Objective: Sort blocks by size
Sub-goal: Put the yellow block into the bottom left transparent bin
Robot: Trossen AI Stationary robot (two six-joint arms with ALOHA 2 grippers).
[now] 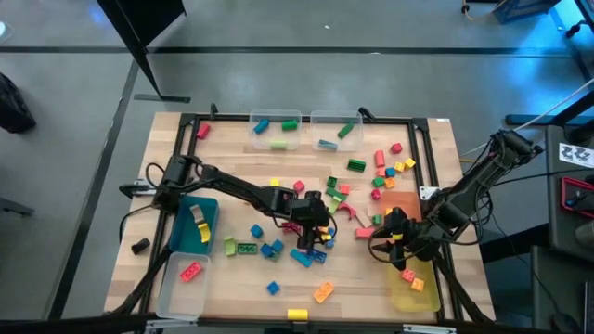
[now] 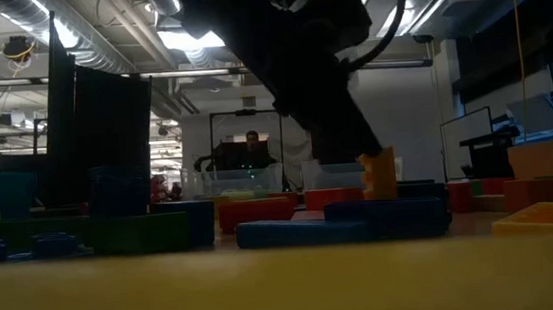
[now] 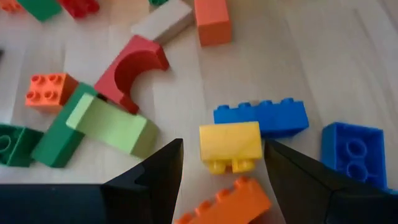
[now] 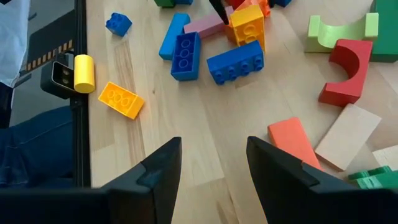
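Several coloured blocks lie scattered over the middle of the wooden table [image 1: 278,274]. My left gripper [image 1: 313,232] is open at the centre, low over the pile. Its two fingers stand either side of a small yellow brick [image 3: 230,144] without clearly touching it. That brick lies tilted, studs sideways, against a blue bar brick [image 3: 264,116] and an orange brick [image 3: 227,202]. It also shows in the right wrist view [image 4: 249,23]. My right gripper [image 1: 388,239] is open and empty over bare table [image 4: 211,162], right of the pile.
A blue bin [image 1: 197,223] and a clear bin [image 1: 184,278] stand at the near left. A yellow bin [image 1: 413,286] is at the near right, with an orange one [image 1: 404,202] behind it. Two clear bins [image 1: 277,130] hold blocks at the far edge. A person [image 2: 252,142] is beyond the table.
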